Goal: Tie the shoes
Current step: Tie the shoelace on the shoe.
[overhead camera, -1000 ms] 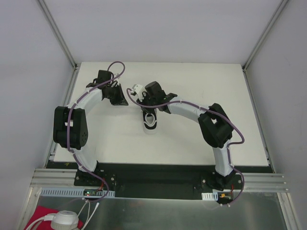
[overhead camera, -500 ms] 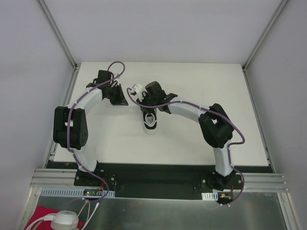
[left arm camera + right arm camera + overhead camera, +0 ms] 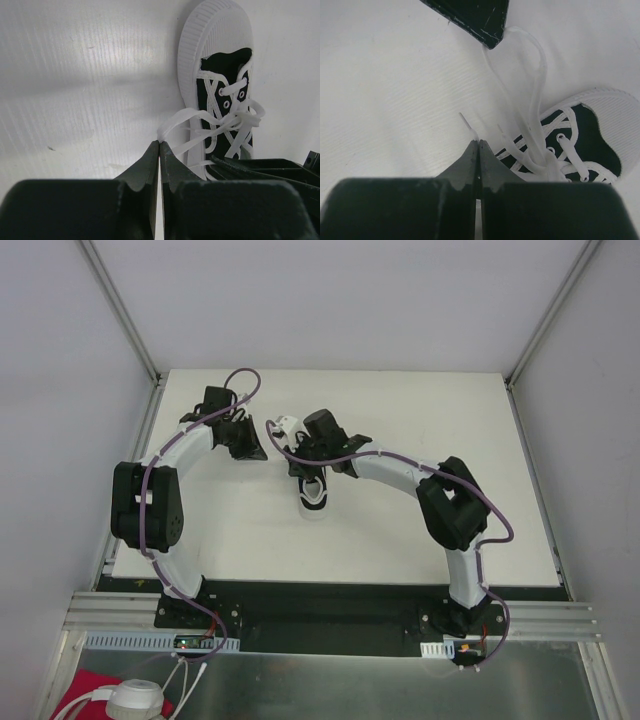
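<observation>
White matte table [image 3: 430,430], faintly ribbed up close, boxed in by plain pale walls [image 3: 300,300] with slim metal posts in the back corners. Aluminium rail [image 3: 110,612] and a black base plate run along the near edge under both arm bases, and purple cables [image 3: 492,518] loop along each arm. Below the rail is a metal shelf with a red cloth [image 3: 85,692] and a white plastic item [image 3: 135,702] at its left end; can't tell what that item is. Black sneaker [image 3: 314,498] sits upright on its sole, mid-table and a bit left of centre, white toe rim toward the arm bases, both arms bent in over its far end. Left gripper [image 3: 159,148]: jaws pressed together, pinching the lace loop [image 3: 175,122], which runs slack from the tip across to the eyelets just beside it. Right gripper [image 3: 478,148]: jaws also together, at the shoe's side; a thin lace end [image 3: 468,125] runs into the tip with its aglet poking out past it, so it looks clamped on that strand. Left finger tip shows at the top of the right wrist view with the loop hanging from it. Remaining lace is bunched loose over the tongue.
</observation>
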{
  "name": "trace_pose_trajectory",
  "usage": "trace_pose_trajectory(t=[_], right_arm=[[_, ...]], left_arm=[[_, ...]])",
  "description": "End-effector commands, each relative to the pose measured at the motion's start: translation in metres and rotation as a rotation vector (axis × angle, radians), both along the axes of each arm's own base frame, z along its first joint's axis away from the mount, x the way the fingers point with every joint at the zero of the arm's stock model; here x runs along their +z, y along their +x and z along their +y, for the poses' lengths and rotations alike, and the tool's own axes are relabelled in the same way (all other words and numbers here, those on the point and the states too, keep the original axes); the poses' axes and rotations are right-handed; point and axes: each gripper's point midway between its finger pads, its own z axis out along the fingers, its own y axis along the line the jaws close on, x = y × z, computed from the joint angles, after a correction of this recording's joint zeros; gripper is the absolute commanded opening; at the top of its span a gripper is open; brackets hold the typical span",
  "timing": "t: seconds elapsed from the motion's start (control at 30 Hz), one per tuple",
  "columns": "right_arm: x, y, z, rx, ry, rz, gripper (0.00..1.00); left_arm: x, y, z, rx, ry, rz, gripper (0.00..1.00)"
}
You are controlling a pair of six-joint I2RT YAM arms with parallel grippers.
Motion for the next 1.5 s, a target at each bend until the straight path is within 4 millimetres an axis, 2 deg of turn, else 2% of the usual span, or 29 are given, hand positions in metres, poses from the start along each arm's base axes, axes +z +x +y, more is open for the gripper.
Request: trace_pose_trajectory(t=[0.0, 0.13, 0.3, 0.33, 0.4, 0.53, 0.6, 0.63, 0.67, 0.7, 0.8, 0.93, 1.03, 1.17, 1.3, 1.4, 1.43, 1.47], right_arm=[[0.036, -0.008, 0.018, 0.043, 0.100, -0.020, 0.02], [0.037, -0.009, 0.020, 0.045, 0.104, -0.018, 0.05], [0.044, -0.007, 0.018, 0.031, 0.107, -0.033, 0.22], [0.046, -0.006, 0.017, 0.026, 0.110, -0.039, 0.31], [0.052, -0.004, 0.015, 0.013, 0.119, -0.055, 0.39], [0.061, -0.001, 0.005, -0.025, 0.152, -0.057, 0.45], [0.074, 0.001, 0.002, -0.037, 0.184, -0.076, 0.48], [0.073, 0.002, -0.002, -0.051, 0.185, -0.069, 0.51], [0.080, 0.002, -0.006, -0.059, 0.198, -0.078, 0.54], [0.082, 0.004, -0.010, -0.072, 0.201, -0.082, 0.59], [0.086, 0.007, -0.026, -0.117, 0.211, -0.118, 0.96], [0.085, 0.035, -0.063, -0.292, 0.245, -0.163, 0.96], [0.081, 0.049, -0.080, -0.354, 0.272, -0.102, 0.96], [0.077, 0.054, -0.087, -0.362, 0.301, -0.039, 0.98], [0.074, 0.060, -0.093, -0.403, 0.348, 0.082, 0.86], [0.071, 0.063, -0.094, -0.424, 0.386, 0.194, 0.80], [0.063, 0.061, -0.097, -0.426, 0.364, 0.221, 0.78], [0.068, 0.060, -0.094, -0.403, 0.362, 0.222, 0.74]], left_arm=[[0.009, 0.002, 0.001, -0.015, -0.002, -0.027, 0.00], [0.009, 0.001, 0.001, -0.017, -0.001, -0.026, 0.00], [0.006, 0.001, 0.001, -0.019, -0.001, -0.021, 0.00], [0.007, 0.001, 0.001, -0.017, -0.001, -0.020, 0.00], [0.006, 0.002, 0.001, -0.017, -0.001, -0.021, 0.00], [0.009, 0.003, 0.001, -0.015, -0.003, -0.025, 0.00], [0.009, 0.003, 0.001, -0.016, -0.002, -0.026, 0.00], [0.009, 0.003, 0.000, -0.016, -0.003, -0.025, 0.00], [0.009, 0.003, 0.000, -0.017, -0.004, -0.025, 0.00], [0.008, 0.003, 0.000, -0.019, -0.006, -0.023, 0.00], [0.009, 0.003, -0.001, -0.020, -0.011, -0.022, 0.00], [0.009, 0.005, -0.005, -0.027, -0.020, -0.020, 0.00], [0.009, 0.007, -0.010, -0.038, -0.022, -0.020, 0.00], [0.006, 0.009, -0.015, -0.048, -0.023, -0.014, 0.00], [0.005, 0.009, -0.022, -0.061, -0.027, -0.010, 0.00], [0.004, 0.010, -0.027, -0.071, -0.028, -0.007, 0.00], [0.003, 0.010, -0.028, -0.071, -0.028, -0.003, 0.00], [0.003, 0.010, -0.028, -0.073, -0.028, -0.003, 0.00]])
